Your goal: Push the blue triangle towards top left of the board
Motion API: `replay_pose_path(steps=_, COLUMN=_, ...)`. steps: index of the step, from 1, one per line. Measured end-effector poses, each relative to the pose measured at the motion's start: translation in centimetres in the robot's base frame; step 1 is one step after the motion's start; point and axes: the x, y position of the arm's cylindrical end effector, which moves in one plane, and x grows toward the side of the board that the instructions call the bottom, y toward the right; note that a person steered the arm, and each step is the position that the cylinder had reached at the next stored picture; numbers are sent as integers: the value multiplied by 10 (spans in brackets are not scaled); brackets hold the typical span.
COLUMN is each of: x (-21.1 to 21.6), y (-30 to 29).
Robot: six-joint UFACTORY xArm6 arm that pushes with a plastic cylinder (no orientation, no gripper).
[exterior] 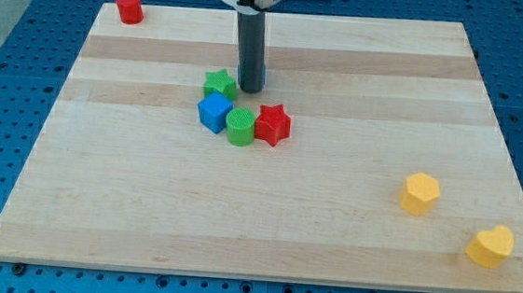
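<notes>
The blue block [214, 112] not hidden behind my tip sits left of the board's middle and looks more like a cube than a triangle. It touches a green star [219, 83] above it and a green cylinder [240, 126] on its right. A red star [273, 124] sits against the green cylinder's right side. My tip [250, 88] stands just to the right of the green star, above the green cylinder and up and to the right of the blue block, apart from it.
A red cylinder [129, 8] stands at the top left corner of the wooden board [237, 219]. A yellow hexagon [420, 193] and a yellow heart [490, 245] lie at the bottom right. Blue perforated table surrounds the board.
</notes>
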Motion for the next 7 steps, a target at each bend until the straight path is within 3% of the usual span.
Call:
replay_pose_path(steps=5, x=-51, y=19)
replay_pose_path(steps=7, x=-67, y=-9)
